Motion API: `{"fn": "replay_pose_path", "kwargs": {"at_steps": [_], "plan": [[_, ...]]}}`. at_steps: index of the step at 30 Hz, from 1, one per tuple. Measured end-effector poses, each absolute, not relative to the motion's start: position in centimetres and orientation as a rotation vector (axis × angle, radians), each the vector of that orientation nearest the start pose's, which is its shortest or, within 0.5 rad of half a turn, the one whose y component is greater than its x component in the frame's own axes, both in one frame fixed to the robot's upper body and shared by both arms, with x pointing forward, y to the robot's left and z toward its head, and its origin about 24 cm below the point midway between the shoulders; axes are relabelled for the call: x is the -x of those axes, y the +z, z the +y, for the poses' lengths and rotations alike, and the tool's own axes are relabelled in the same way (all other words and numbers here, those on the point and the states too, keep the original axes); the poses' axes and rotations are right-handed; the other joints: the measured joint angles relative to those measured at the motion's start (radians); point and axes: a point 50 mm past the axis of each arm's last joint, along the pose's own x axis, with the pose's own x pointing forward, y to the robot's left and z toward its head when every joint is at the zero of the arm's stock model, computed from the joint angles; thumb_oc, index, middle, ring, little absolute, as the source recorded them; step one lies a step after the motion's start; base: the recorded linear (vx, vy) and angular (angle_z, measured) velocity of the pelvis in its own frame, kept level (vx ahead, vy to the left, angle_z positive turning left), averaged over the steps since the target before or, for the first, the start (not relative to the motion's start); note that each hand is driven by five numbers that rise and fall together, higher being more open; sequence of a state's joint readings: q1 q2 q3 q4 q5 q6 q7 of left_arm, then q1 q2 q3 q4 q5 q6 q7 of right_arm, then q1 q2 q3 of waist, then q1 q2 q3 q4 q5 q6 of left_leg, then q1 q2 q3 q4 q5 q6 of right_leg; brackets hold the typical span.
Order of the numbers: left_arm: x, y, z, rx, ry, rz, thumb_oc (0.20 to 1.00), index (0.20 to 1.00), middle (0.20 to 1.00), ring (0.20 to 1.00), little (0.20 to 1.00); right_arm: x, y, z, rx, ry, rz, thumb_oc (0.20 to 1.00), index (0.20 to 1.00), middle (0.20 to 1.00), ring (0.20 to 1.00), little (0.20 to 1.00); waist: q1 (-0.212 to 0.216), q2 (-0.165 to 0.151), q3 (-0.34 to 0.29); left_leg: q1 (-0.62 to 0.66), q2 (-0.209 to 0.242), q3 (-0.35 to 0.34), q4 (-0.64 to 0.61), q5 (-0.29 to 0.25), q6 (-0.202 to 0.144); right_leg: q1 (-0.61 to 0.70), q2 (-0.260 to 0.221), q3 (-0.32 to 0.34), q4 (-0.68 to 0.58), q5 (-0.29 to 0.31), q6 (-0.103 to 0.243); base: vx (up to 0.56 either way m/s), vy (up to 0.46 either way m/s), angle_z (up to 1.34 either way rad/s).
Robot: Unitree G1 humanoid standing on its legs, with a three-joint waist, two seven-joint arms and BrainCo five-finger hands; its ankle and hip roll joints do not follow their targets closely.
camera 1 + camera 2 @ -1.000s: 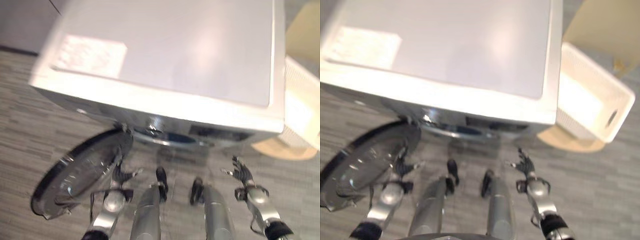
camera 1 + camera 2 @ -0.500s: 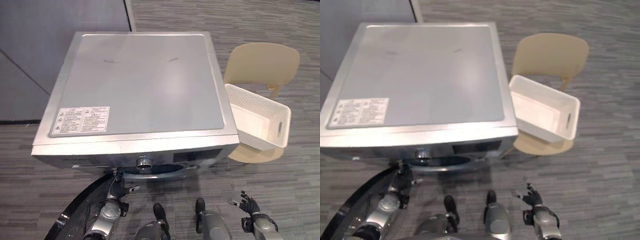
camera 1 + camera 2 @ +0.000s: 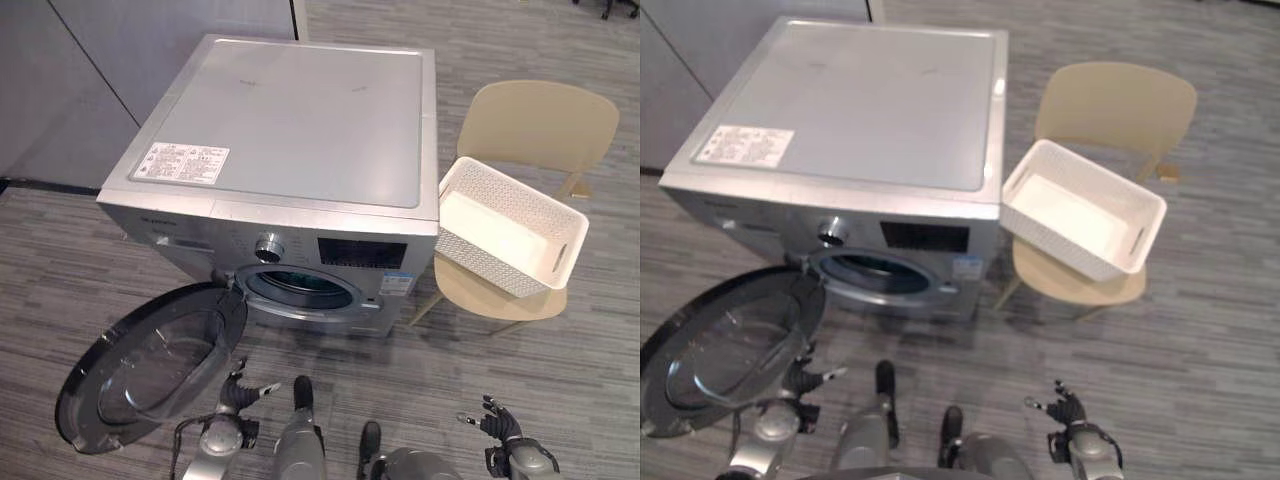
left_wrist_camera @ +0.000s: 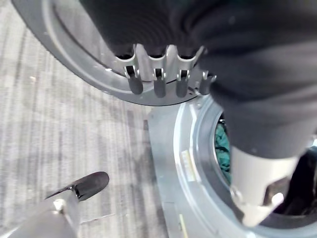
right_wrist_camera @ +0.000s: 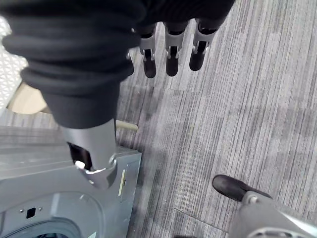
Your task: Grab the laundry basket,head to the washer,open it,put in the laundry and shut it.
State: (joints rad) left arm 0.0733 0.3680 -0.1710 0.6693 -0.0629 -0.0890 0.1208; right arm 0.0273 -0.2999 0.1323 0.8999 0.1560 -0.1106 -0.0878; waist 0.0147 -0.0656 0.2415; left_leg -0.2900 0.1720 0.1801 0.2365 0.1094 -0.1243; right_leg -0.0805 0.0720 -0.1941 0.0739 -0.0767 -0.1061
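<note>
Washer: upper centre of the eye views, drum mouth facing the robot.
Door: swung wide open at lower left, glass bowl up.
Laundry: a teal piece shows inside the drum in the left wrist view, so I judge it loaded.
Basket: white, looks empty, tilted on a tan chair at the right, just beside the washer's corner.
Left hand: lower left, just beside the door's inner edge; fingers loosely straight, thumb apart, holding nothing.
Right hand: lower right over bare floor; fingers relaxed and spread, empty.
Step in hand: shutting the door, by my reading.
How to do it well: get flat fingers behind the door's outer rim, sweep it along its hinge arc, press until the latch catches.
</note>
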Motion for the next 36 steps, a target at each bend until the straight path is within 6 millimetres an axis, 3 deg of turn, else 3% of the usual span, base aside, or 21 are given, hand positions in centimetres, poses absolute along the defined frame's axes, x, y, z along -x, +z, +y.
{"fn": "replay_pose_path", "kwargs": {"at_steps": [2, 3, 4, 5, 6, 7, 9, 10, 14, 15, 16, 17, 18, 19, 21, 25, 28, 30, 33, 36], "plan": [[-17.8, -9.1, 24.4, -0.379, 0.085, 0.646, 1.000, 1.000, 1.000, 1.000, 1.000, -15.5, -12.2, -24.7, 0.235, -0.169, 0.824, 1.000, 1.000, 1.000, 1.000, 1.000, -0.029, -0.003, 0.001, 0.036, 0.002, -0.004, 0.030, -0.065, -0.004, -0.013, -0.005, -0.024, -0.024, 0.029, 0.006, -0.05, 0.189, 0.47], [-18.4, -8.8, 24.1, -0.377, 0.079, 0.625, 1.000, 1.000, 1.000, 1.000, 1.000, -15.6, -12.2, -24.6, 0.232, -0.170, 0.823, 1.000, 1.000, 1.000, 1.000, 1.000, -0.046, -0.005, 0.000, 0.086, -0.015, -0.007, 0.011, -0.096, 0.005, -0.017, -0.004, -0.027, -0.052, 0.053, 0.043, 0.02, 0.232, 0.36], [-18.7, -8.5, 23.8, -0.376, 0.068, 0.606, 1.000, 1.000, 1.000, 1.000, 1.000, -15.3, -12.3, -24.6, 0.231, -0.169, 0.830, 1.000, 1.000, 1.000, 1.000, 1.000, -0.038, -0.006, 0.002, 0.118, -0.033, -0.036, -0.025, -0.121, 0.018, -0.019, -0.008, -0.028, -0.071, 0.041, 0.103, 0.04, 0.191, 0.15], [-19.5, -8.0, 22.9, -0.362, 0.054, 0.562, 1.000, 1.000, 1.000, 1.000, 1.000, -15.7, -12.0, -25.0, 0.233, -0.179, 0.817, 1.000, 1.000, 1.000, 1.000, 1.000, -0.039, 0.038, 0.004, 0.159, -0.005, -0.056, -0.089, -0.124, 0.028, -0.063, -0.004, -0.082, 0.027, -0.029, 0.060, 0.04, 0.192, 0.00], [-20.0, -7.5, 22.5, -0.372, 0.037, 0.533, 1.000, 1.000, 1.000, 1.000, 1.000, -15.7, -11.8, -25.3, 0.229, -0.195, 0.809, 1.000, 1.000, 1.000, 1.000, 1.000, -0.046, 0.041, -0.002, 0.192, -0.012, -0.044, -0.124, -0.128, 0.013, -0.079, -0.038, -0.086, 0.072, -0.015, 0.072, 0.07, 0.228, 0.25], [-21.1, -6.6, 22.2, -0.411, 0.011, 0.486, 1.000, 1.000, 1.000, 1.000, 1.000, -15.4, -12.0, -25.4, 0.223, -0.205, 0.824, 1.000, 1.000, 1.000, 1.000, 1.000, -0.061, 0.054, -0.008, 0.242, -0.008, -0.052, -0.212, -0.120, 0.006, -0.073, -0.023, -0.103, 0.047, 0.009, 0.032, 0.04, 0.124, 0.45], [-22.4, -5.5, 22.5, -0.463, 0.001, 0.434, 1.000, 1.000, 1.000, 1.000, 1.000, -15.5, -11.9, -25.4, 0.222, -0.205, 0.816, 1.000, 1.000, 1.000, 1.000, 1.000, -0.070, 0.050, -0.013, 0.244, -0.041, -0.050, -0.224, -0.122, 0.026, -0.075, -0.022, -0.099, 0.015, 0.031, 0.064, 0.07, 0.205, 0.30], [-23.1, -4.6, 22.8, -0.490, 0.005, 0.399, 1.000, 1.000, 1.000, 1.000, 1.000, -15.5, -11.9, -25.5, 0.224, -0.204, 0.818, 1.000, 1.000, 1.000, 1.000, 1.000, -0.068, 0.052, -0.016, 0.258, -0.069, -0.048, -0.242, -0.137, 0.056, -0.078, -0.016, -0.094, 0.004, 0.043, 0.082, 0.07, 0.209, -0.01], [-23.6, -3.0, 25.1, -0.600, 0.032, 0.361, 1.000, 1.000, 1.000, 1.000, 1.000, -14.9, -12.3, -24.6, 0.203, -0.189, 0.829, 1.000, 1.000, 1.000, 1.000, 1.000, -0.067, 0.013, -0.050, 0.270, -0.097, -0.027, -0.288, -0.122, 0.102, -0.091, -0.024, -0.070, -0.031, 0.051, 0.096, 0.05, 0.126, -0.20], [-23.8, -2.4, 25.9, -0.613, 0.068, 0.344, 1.000, 1.000, 1.000, 1.000, 1.000, -15.0, -12.2, -24.8, 0.207, -0.190, 0.827, 1.000, 1.000, 1.000, 1.000, 1.000, -0.060, 0.035, -0.053, 0.259, -0.066, -0.018, -0.308, -0.092, 0.121, -0.109, -0.020, -0.081, 0.007, 0.034, 0.107, 0.06, 0.096, -0.22], [-24.0, -2.1, 26.1, -0.608, 0.091, 0.329, 1.000, 1.000, 1.000, 1.000, 1.000, -14.7, -12.3, -24.9, 0.207, -0.189, 0.840, 1.000, 1.000, 1.000, 1.000, 1.000, -0.062, 0.042, -0.054, 0.257, -0.057, 0.005, -0.306, -0.088, 0.120, -0.157, -0.035, -0.073, 0.148, 0.007, 0.086, 0.08, 0.133, 0.00], [-24.1, -1.8, 26.3, -0.621, 0.092, 0.321, 1.000, 1.000, 1.000, 1.000, 1.000, -14.0, -12.7, -24.8, 0.207, -0.181, 0.865, 1.000, 1.000, 1.000, 1.000, 1.000, -0.068, 0.033, -0.060, 0.260, -0.065, 0.012, -0.302, -0.091, 0.114, -0.174, -0.075, -0.057, 0.245, -0.020, 0.102, 0.06, 0.087, 0.14], [-24.1, -1.5, 27.0, -0.663, 0.094, 0.320, 1.000, 1.000, 1.000, 1.000, 1.000, -13.0, -13.1, -24.7, 0.216, -0.165, 0.895, 1.000, 1.000, 1.000, 1.000, 1.000, -0.066, -0.008, -0.086, 0.259, -0.098, 0.024, -0.302, -0.094, 0.111, -0.166, -0.117, -0.009, 0.238, -0.034, 0.127, 0.05, 0.086, 0.04], [-24.1, -1.1, 27.9, -0.697, 0.111, 0.324, 1.000, 1.000, 1.000, 1.000, 1.000, -12.5, -13.3, -24.7, 0.220, -0.160, 0.915, 1.000, 1.000, 1.000, 1.000, 1.000, -0.061, -0.021, -0.095, 0.258, -0.111, 0.027, -0.301, -0.091, 0.107, -0.155, -0.122, 0.017, 0.204, -0.035, 0.112, 0.05, 0.071, -0.09], [-24.1, -0.2, 29.3, -0.765, 0.128, 0.314, 1.000, 1.000, 1.000, 1.000, 1.000, -12.6, -13.1, -24.9, 0.225, -0.153, 0.903, 1.000, 1.000, 1.000, 1.000, 1.000, -0.065, -0.006, -0.101, 0.260, -0.086, 0.028, -0.310, -0.083, 0.106, -0.117, -0.102, 0.011, 0.123, -0.003, 0.148, 0.04, 0.050, -0.13], [-25.5, 3.2, 32.7, -0.954, 0.209, 0.266, 1.000, 1.000, 1.000, 1.000, 1.000, -12.3, -13.1, -24.9, 0.225, -0.146, 0.905, 1.000, 1.000, 1.000, 1.000, 1.000, -0.069, -0.009, -0.111, 0.282, -0.091, 0.056, -0.317, -0.074, 0.108, -0.062, -0.090, 0.026, 0.021, 0.068, 0.136, 0.06, 0.068, -0.19], [-27.0, 6.6, 36.9, -1.108, 0.334, 0.288, 1.000, 1.000, 1.000, 1.000, 1.000, -12.4, -13.0, -24.9, 0.233, -0.134, 0.900, 1.000, 1.000, 1.000, 1.000, 1.000, -0.075, -0.011, -0.113, 0.283, -0.099, 0.076, -0.317, -0.079, 0.115, -0.038, -0.094, 0.038, -0.037, 0.114, 0.136, 0.05, 0.071, -0.13], [-26.8, 7.6, 39.2, -1.157, 0.404, 0.342, 1.000, 1.000, 1.000, 1.000, 1.000, -12.7, -12.9, -24.9, 0.258, -0.110, 0.895, 1.000, 1.000, 1.000, 1.000, 1.000, -0.093, -0.013, -0.114, 0.279, -0.106, 0.080, -0.317, -0.080, 0.117, -0.039, -0.100, 0.039, -0.048, 0.123, 0.138, 0.00, 0.040, -0.08], [-27.8, 8.6, 40.4, -1.256, 0.410, 0.419, 1.000, 1.000, 1.000, 1.000, 1.000, -12.8, -12.9, -24.7, 0.291, -0.065, 0.903, 1.000, 1.000, 1.000, 1.000, 1.000, -0.092, -0.023, -0.121, 0.251, -0.115, 0.087, -0.317, -0.084, 0.121, -0.072, -0.107, 0.044, -0.047, 0.130, 0.149, -0.04, 0.035, -0.03], [-27.3, 10.1, 42.1, -1.293, 0.464, 0.457, 1.000, 1.000, 1.000, 1.000, 1.000, -14.2, -12.5, -24.1, 0.302, -0.023, 0.866, 1.000, 1.000, 1.000, 1.000, 1.000, -0.093, -0.050, -0.123, 0.186, -0.117, 0.103, -0.317, -0.066, 0.126, -0.141, -0.108, 0.058, -0.053, 0.162, 0.166, -0.04, 0.011, -0.15]]}}
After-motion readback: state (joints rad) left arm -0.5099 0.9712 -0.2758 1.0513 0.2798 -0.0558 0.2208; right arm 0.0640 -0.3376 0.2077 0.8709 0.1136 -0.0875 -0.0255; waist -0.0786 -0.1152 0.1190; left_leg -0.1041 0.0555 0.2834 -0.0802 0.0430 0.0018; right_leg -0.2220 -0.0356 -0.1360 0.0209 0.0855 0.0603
